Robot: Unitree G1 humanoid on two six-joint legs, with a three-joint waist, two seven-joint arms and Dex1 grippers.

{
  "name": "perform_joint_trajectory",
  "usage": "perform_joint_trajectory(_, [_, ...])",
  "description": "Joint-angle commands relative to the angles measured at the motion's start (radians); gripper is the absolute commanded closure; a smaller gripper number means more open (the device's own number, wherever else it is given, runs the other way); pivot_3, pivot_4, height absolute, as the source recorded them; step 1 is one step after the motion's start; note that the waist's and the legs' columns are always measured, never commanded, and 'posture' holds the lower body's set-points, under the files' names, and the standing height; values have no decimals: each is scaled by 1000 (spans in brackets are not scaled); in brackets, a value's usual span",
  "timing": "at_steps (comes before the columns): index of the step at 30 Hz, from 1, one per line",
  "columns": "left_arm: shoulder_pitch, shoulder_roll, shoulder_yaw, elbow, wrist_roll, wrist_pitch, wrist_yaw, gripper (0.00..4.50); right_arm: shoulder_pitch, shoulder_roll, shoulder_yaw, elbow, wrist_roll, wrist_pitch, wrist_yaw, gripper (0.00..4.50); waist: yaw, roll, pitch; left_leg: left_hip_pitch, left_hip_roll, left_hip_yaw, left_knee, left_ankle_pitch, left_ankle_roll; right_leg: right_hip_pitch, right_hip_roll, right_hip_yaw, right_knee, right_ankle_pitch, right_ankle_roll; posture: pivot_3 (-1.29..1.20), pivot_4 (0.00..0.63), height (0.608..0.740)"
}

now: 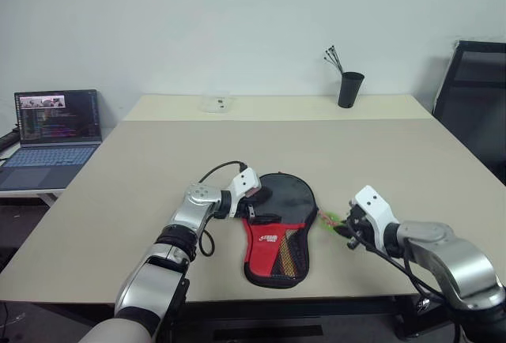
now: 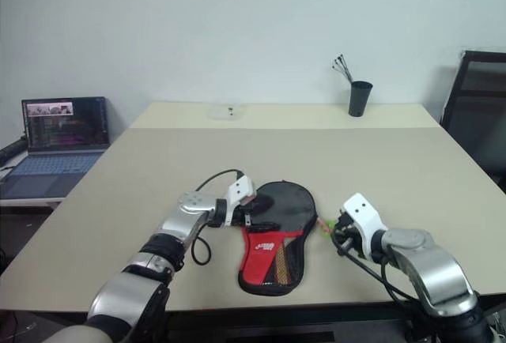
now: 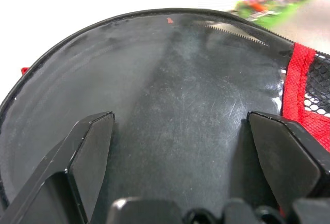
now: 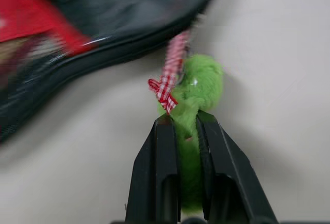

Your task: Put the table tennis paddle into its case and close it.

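Left eye view is showing the case (image 1: 278, 228) lying near the desk's (image 1: 158, 161) front edge, long axis running front to back, left gripper (image 1: 254, 193) spread at its round end. Right wrist view is showing the right gripper (image 4: 184, 126) pinching the green charm (image 4: 198, 87) just beside the case's rim.

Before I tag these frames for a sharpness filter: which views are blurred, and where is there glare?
Right wrist view: the case is smeared, while the green charm between the right gripper's fingers is fairly crisp. Left wrist view: the charm at the far edge is blurred, and soft sheen lies across the case's black surface. Head views: sharp, evenly lit.
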Motion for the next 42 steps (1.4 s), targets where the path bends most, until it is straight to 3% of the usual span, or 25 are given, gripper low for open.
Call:
perform_joint_trajectory(1, [30, -38, -83, 60, 83, 0, 14, 0, 29, -55, -10, -132, 75, 56, 34, 4404, 1, 0, -1, 0, -1, -1, 0, 0, 0, 1, -1, -1, -2, 0, 0, 0, 150, 740])
perform_joint_trajectory(17, [7, -64, -81, 88, 102, -6, 42, 0, 174, -240, -21, -326, 377, 86, 187, 4418, 5, 2, -5, -2, -12, -21, 0, -3, 6, 16, -14, -19, -18, -1, 1, 0, 150, 740])
perform_joint_trajectory(33, [11, -70, -82, 73, 100, -5, 50, 0, 161, -261, -23, -351, 501, 74, 145, 4421, 5, 1, -5, -1, -14, -25, 0, -3, 7, 19, -21, -22, -19, -2, 4, 0, 150, 740])
perform_joint_trajectory(42, [23, -89, -74, 38, 77, 14, 37, 0, 67, -228, -135, -279, 628, 93, 101, 1465, 4, 1, -5, -1, -14, -25, 0, -3, 7, 21, -24, -25, -20, -3, 4, 0, 150, 740])
